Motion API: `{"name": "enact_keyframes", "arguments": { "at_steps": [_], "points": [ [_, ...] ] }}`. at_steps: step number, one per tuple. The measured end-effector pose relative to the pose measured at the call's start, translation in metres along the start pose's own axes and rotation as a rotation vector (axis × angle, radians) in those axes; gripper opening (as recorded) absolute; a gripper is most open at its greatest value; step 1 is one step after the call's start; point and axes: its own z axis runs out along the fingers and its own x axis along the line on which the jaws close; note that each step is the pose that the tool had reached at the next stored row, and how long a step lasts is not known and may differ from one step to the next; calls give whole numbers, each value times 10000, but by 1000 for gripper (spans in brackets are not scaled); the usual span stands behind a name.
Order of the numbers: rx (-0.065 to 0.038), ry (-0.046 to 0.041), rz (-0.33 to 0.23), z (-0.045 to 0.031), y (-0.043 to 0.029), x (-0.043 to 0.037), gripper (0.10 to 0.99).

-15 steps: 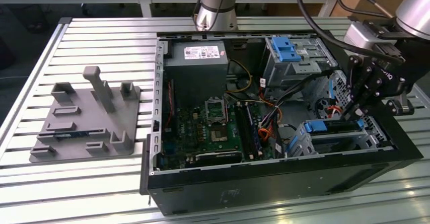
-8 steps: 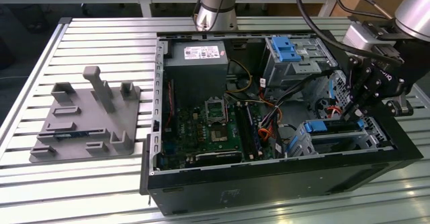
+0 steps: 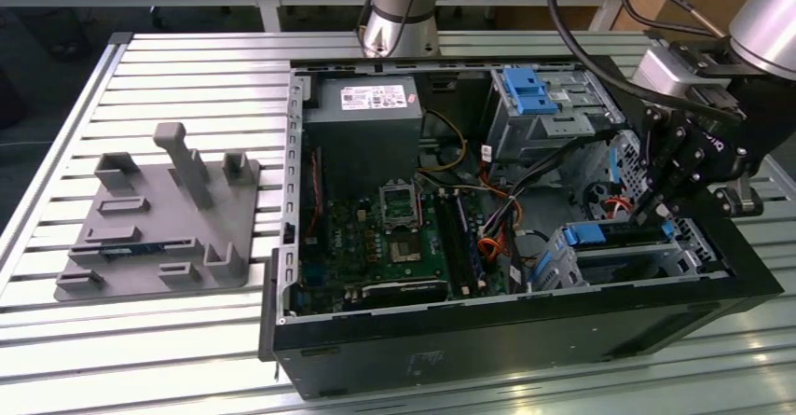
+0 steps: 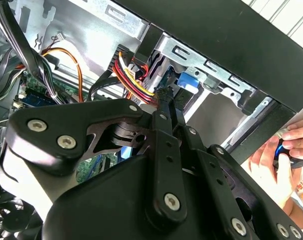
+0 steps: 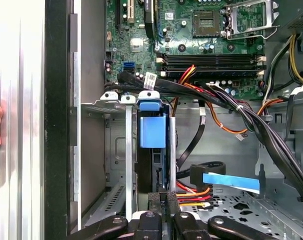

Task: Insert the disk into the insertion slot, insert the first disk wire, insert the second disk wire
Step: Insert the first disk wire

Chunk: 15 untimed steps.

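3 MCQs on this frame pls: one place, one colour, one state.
1. In the exterior view, where is the gripper relative to the computer case?
A. Outside it, on that view's left
B. Over its middle
C. Inside its right side, at the insertion slot

2. What colour is the carrier of the disk?
A. Red
B. Blue
C. Green

3. What state is the disk in?
A. Sitting in the insertion slot
B. Lying flat outside the case
C. Hanging in the air above the case

Answers:
1. C: the gripper reaches down into the case right at the low grey cage.
2. B: the frame is bright blue in the exterior view and the first wrist view.
3. A: the carrier sits between the cage's grey metal walls.
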Motion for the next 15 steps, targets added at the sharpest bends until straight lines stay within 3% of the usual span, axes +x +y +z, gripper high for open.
{"name": "enact_keyframes", "arguments": {
  "at_steps": [15],
  "points": [
    [0,2,0,37,-1,4,165]
  ]
}}
